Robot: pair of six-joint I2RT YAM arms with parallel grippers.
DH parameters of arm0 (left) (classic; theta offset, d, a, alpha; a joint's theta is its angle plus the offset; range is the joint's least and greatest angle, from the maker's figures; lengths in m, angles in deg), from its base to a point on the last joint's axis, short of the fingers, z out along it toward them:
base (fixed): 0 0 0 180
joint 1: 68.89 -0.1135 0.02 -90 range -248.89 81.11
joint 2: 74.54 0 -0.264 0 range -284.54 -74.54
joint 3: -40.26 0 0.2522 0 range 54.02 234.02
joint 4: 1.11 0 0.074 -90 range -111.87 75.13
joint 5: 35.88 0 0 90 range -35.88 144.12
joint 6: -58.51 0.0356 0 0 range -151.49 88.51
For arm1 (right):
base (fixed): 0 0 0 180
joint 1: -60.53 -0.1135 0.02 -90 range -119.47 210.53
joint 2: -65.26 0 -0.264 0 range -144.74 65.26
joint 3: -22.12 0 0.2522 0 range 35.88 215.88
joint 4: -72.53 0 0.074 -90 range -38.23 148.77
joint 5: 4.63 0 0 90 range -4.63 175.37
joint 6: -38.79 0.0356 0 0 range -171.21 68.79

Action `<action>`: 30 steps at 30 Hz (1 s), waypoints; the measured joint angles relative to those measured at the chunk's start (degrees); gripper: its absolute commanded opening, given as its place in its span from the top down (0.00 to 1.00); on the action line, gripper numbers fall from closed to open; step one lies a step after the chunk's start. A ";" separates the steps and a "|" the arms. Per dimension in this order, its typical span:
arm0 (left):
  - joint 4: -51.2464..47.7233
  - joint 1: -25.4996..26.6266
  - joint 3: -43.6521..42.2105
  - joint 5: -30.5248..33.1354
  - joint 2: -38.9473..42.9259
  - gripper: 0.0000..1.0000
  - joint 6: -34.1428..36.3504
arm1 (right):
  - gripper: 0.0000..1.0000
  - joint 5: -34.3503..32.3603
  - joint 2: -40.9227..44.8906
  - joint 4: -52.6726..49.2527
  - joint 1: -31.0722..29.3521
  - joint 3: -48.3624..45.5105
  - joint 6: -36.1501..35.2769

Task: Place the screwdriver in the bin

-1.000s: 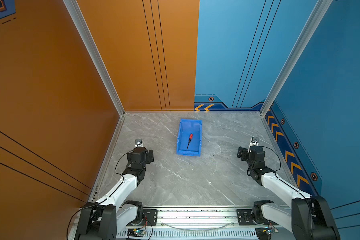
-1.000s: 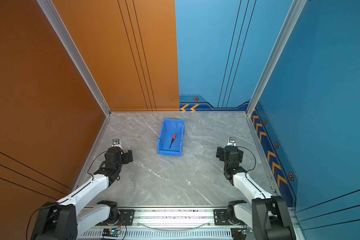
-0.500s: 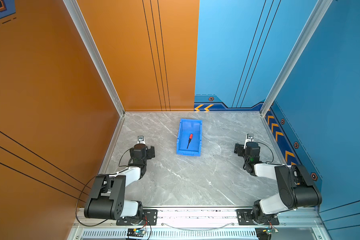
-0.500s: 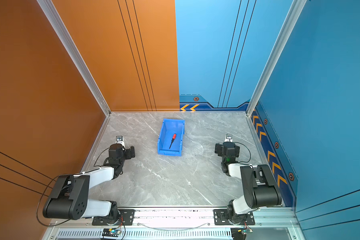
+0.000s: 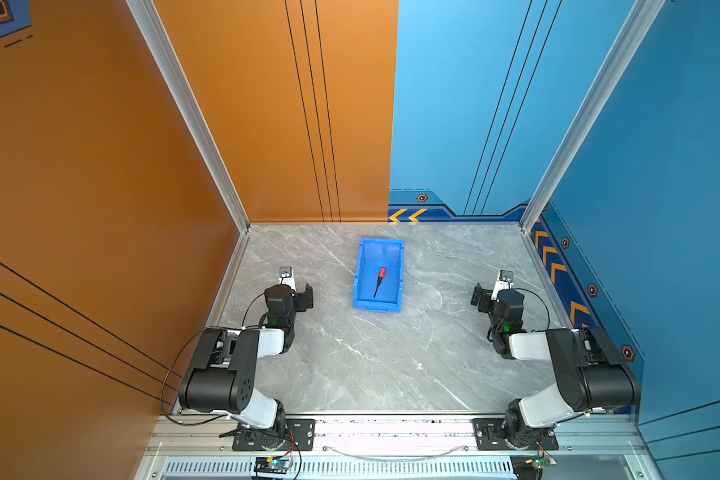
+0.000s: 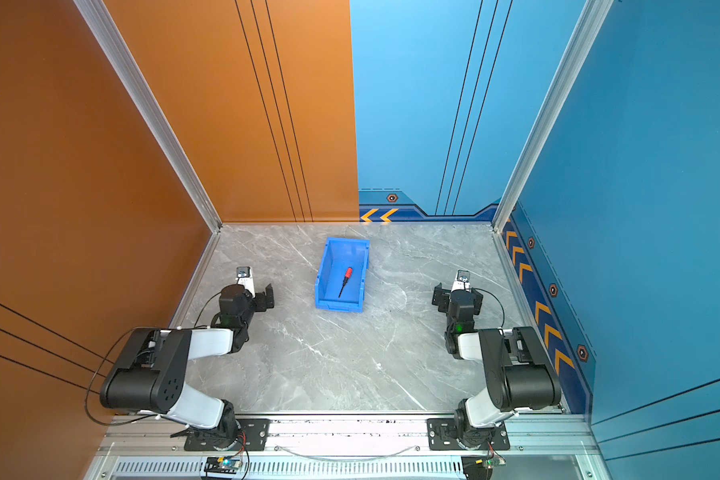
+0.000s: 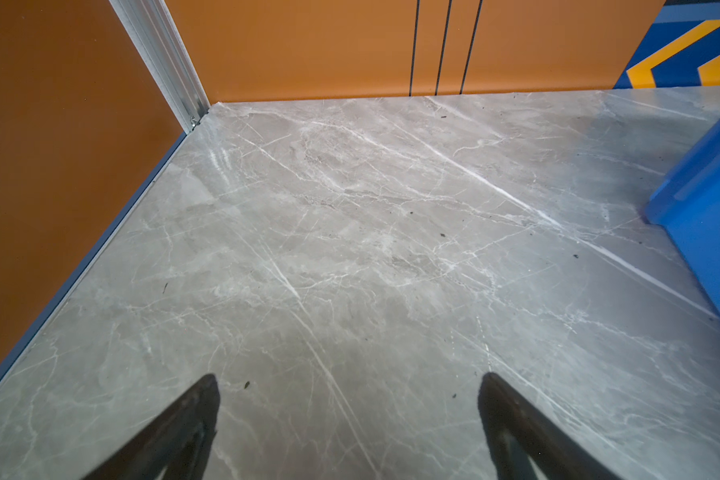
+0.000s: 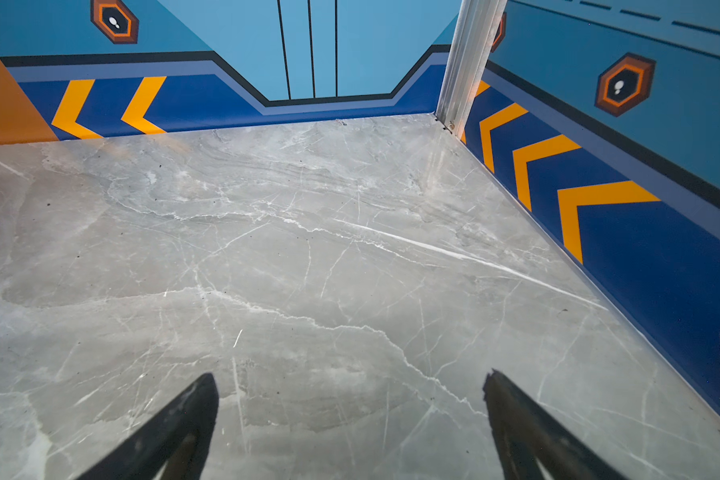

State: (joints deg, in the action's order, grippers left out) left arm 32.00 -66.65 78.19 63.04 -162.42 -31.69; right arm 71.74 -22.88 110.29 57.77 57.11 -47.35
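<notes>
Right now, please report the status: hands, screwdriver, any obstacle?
Left hand open, right hand open, both empty. Screwdriver lies inside bin. No obstacle seen.

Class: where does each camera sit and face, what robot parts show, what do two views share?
Top views: overhead, looking down on bin, screwdriver; left arm, right arm show.
Left wrist: low, facing orange wall; open left end effector shows.
Right wrist: low, facing blue wall; open right end effector shows.
Shared: bin, in left wrist and top views.
</notes>
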 measured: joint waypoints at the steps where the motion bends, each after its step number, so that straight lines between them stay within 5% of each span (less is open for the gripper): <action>1: 1.18 0.00 -0.63 -0.02 -0.37 0.02 0.02 | 0.00 0.00 -0.02 0.15 0.00 0.00 0.00; 19: 4.81 0.02 -1.70 0.09 -1.44 0.02 0.04 | 0.00 1.81 0.00 4.15 1.29 -2.29 0.68; 30: 4.83 0.02 -1.70 0.24 -1.44 0.02 0.04 | 0.00 10.05 -0.02 5.35 1.55 -2.73 -0.96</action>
State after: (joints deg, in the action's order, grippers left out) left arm 36.83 -66.62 76.48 63.28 -163.86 -31.65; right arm 81.80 -22.90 115.65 59.32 54.38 -48.31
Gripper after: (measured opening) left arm 0.979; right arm 0.999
